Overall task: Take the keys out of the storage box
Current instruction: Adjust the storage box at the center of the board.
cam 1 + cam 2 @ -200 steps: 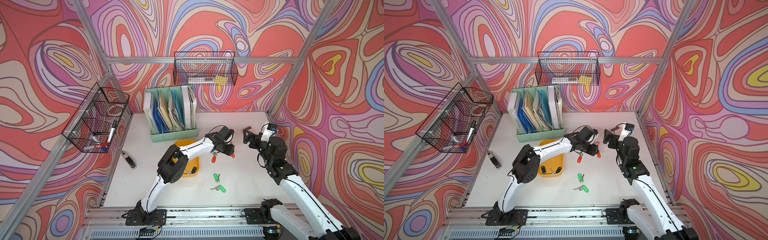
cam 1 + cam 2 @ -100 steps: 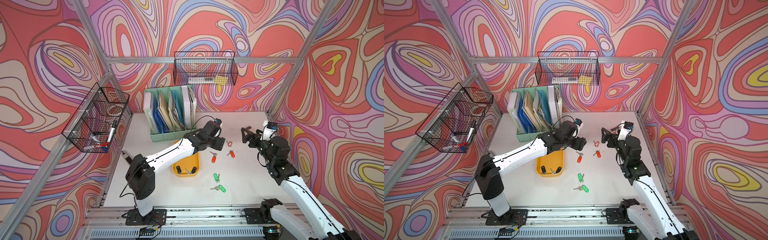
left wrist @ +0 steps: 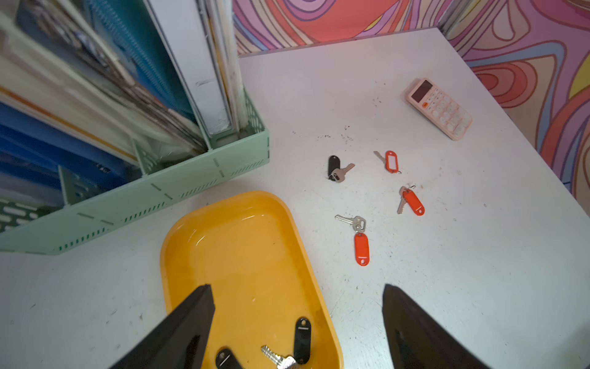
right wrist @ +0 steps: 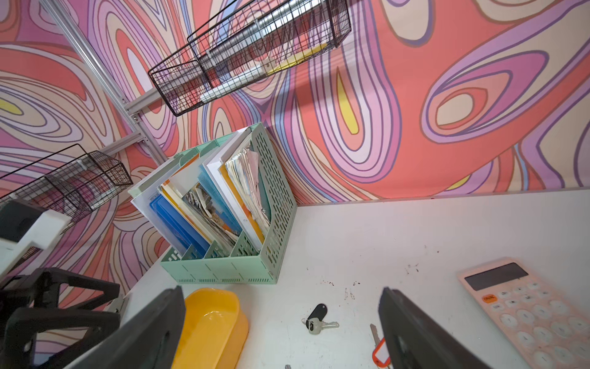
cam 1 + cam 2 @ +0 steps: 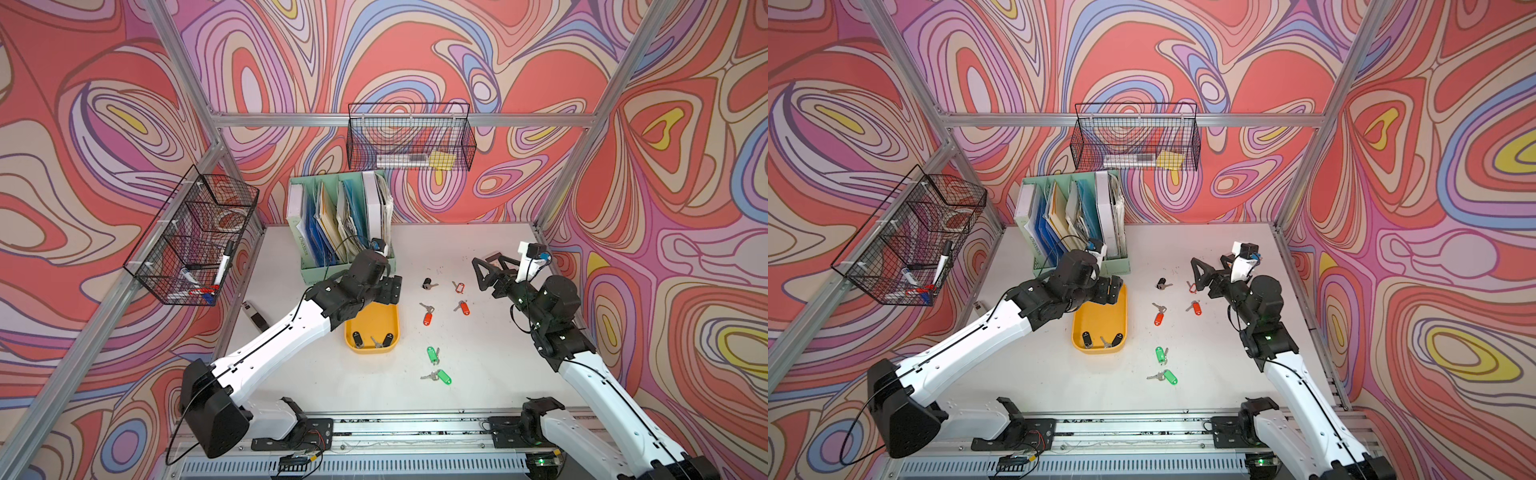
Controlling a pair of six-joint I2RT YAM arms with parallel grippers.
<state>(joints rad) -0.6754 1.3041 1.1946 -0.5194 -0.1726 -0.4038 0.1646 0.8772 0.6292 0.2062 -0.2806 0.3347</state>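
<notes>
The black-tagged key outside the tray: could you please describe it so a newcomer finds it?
Find the mint green file organizer at the back wall. Beside its front corner, on the table, lies the black-tagged key. Nearby keys have red-orange tags; the other black tags sit in the storage box.

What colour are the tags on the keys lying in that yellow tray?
Both tags are black; the left wrist view shows them best.
</notes>
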